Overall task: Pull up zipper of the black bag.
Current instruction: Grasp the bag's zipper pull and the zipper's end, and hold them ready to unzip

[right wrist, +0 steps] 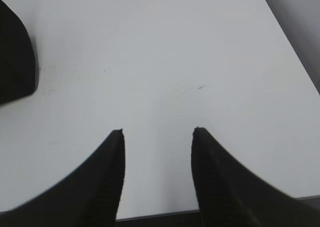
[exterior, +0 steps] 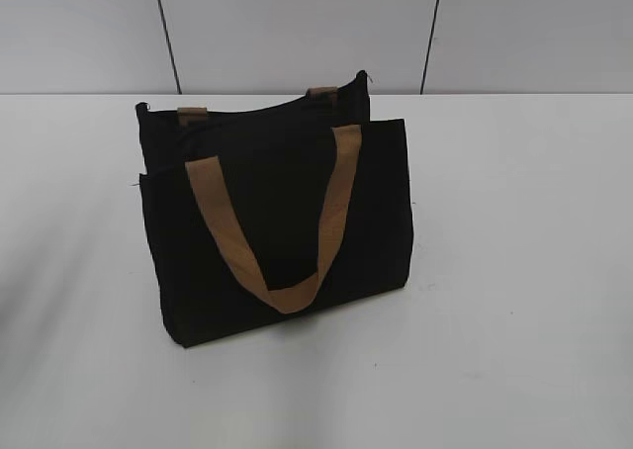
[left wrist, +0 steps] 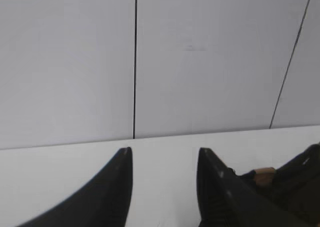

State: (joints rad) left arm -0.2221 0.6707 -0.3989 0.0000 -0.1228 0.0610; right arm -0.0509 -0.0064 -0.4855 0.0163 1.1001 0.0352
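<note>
The black bag (exterior: 277, 231) stands upright on the white table, its front tan handle (exterior: 331, 202) hanging down over the front panel. The zipper track (exterior: 257, 105) runs along the top edge at the back; I cannot make out its silver pull tab. Neither gripper shows in the exterior view. My left gripper (left wrist: 165, 149) is open and empty over the table, with the bag (left wrist: 300, 172) to its right. My right gripper (right wrist: 158, 131) is open and empty above bare table, with a corner of the bag (right wrist: 15, 57) at the far left.
The white table (exterior: 514, 271) stretches around the bag on all sides. A grey panelled wall (exterior: 297, 24) stands behind it. The table's right edge (right wrist: 295, 57) shows in the right wrist view.
</note>
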